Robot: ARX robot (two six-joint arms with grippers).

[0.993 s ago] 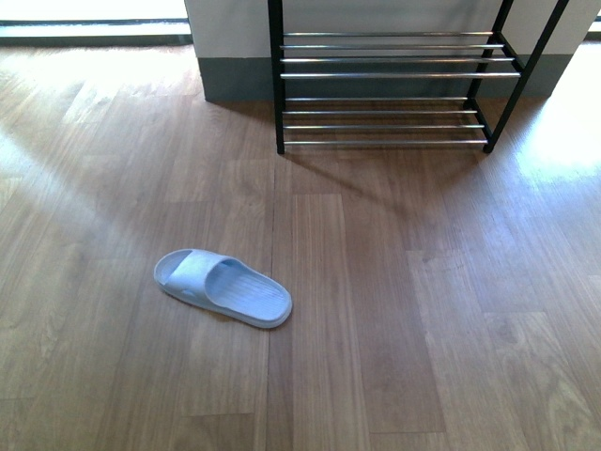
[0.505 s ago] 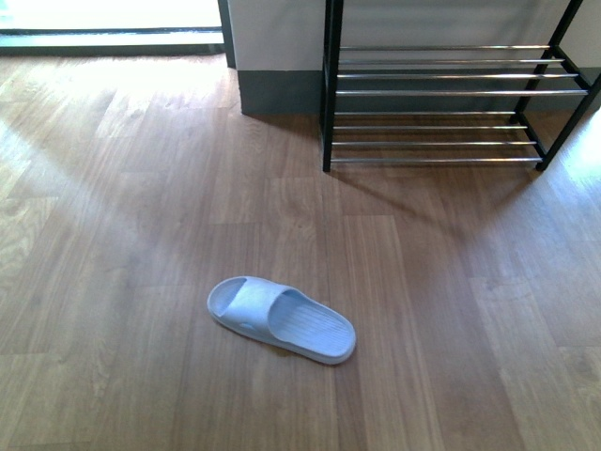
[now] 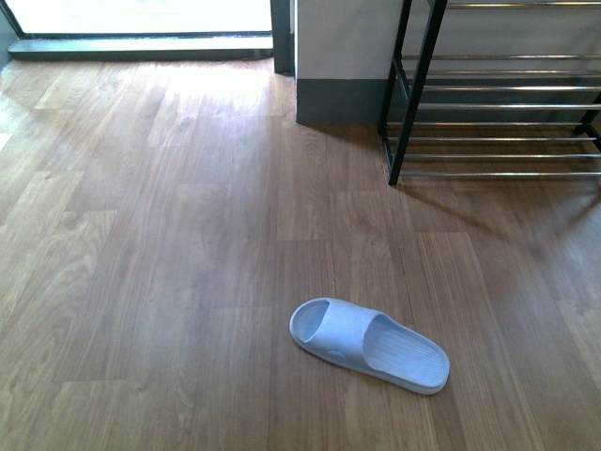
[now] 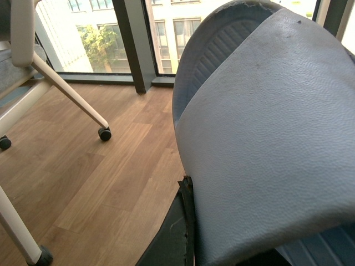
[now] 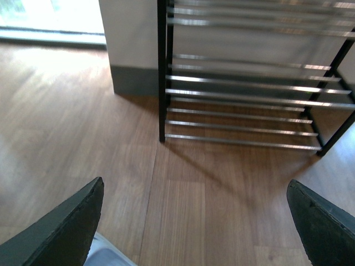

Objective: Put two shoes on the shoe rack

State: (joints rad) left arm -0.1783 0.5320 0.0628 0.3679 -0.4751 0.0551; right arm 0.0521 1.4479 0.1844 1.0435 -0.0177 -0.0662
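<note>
- Step, as I read it: pick up the floor slide (image 3: 368, 345) with the right arm. The other slide is already in the left.
- Right gripper (image 5: 194, 221) is spread wide with nothing between the fingers. A corner of the floor slide shows just beside one fingertip (image 5: 72, 224).
- Left gripper (image 4: 176, 235) is mostly hidden. Only a black finger shows under the held slide (image 4: 266, 138), which is up off the floor, so I judge the gripper is pinching it.
- The floor slide lies sole down on the wood floor (image 3: 169, 263), strap end to the left, heel to the right and nearer the robot. It is well apart from the shoe rack (image 3: 498, 103).
- To do it well: centre the spread fingers over the strap or one side wall and come straight down. Close on the rubber edge, not across the flat footbed, which is ribbed and likely to slip.
- Lift before swinging toward the rack. Dragging could twist the slide out of the grip.
- Rack stands far right against the wall. No shoes on the bars that show, and the sneakers are not in view.
- Around: a pillar (image 3: 343, 56) with grey skirting just left of the rack, and a bright window (image 3: 141, 14) behind.
- Chair (image 4: 33, 72) on castors shows in the left wrist view, so keep the loaded left arm away from its legs.
- The black rack post could catch a slide coming in at an angle.
</note>
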